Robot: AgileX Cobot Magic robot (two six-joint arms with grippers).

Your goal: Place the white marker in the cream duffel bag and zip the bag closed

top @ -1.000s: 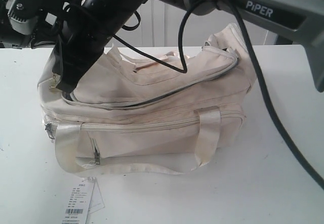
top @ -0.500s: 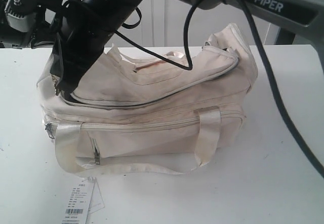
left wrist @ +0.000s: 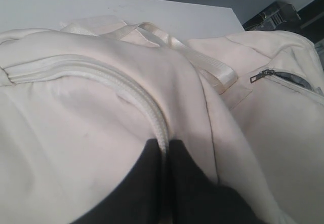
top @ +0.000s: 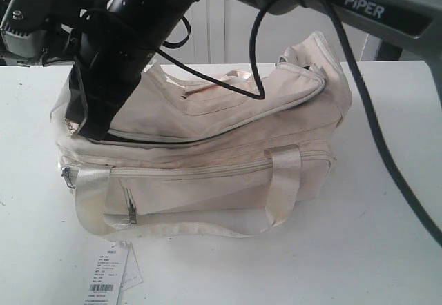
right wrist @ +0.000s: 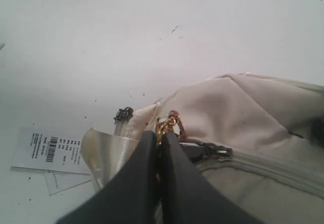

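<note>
Two arms: both work at the left end of the large, soft cream duffel bag [top: 207,188]; the grey right arm [top: 387,8], lettered PiPER, reaches across from the right side of the exterior view
Bag's place: on the flat white table [top: 387,250], about midway between its left and right edges; one long side faces the near edge; the top stands higher at the right end than at the left
Right gripper [right wrist: 161,135]: black fingers pressed together, clamped on the small brass-coloured metal zip pull [right wrist: 171,121] at the left end of the top zip; a dark slider [right wrist: 218,153] sits just beside the fingers
Left gripper [left wrist: 166,147]: dark fingers pressed together on the cream zip ridge of the bag's top; the ridge runs in between their tips, pinched there as far as the wrist view shows
Top zip [top: 228,115]: still open to the right of the right gripper, with a dark gap along it; the last stretch under the fingers is hidden
Front pocket zip [top: 207,170]: closed; metal pull at its left end
Strap handles: the near cream webbing handle [top: 280,188] hangs down the front; the other lies on top
White marker: out of sight in all three views
Paper tag [top: 107,277]: white card with a barcode, flat on the table at the near edge, left of the middle, just in front of the bag
Black cable [top: 257,56]: hangs from the right arm over the bag's top
</note>
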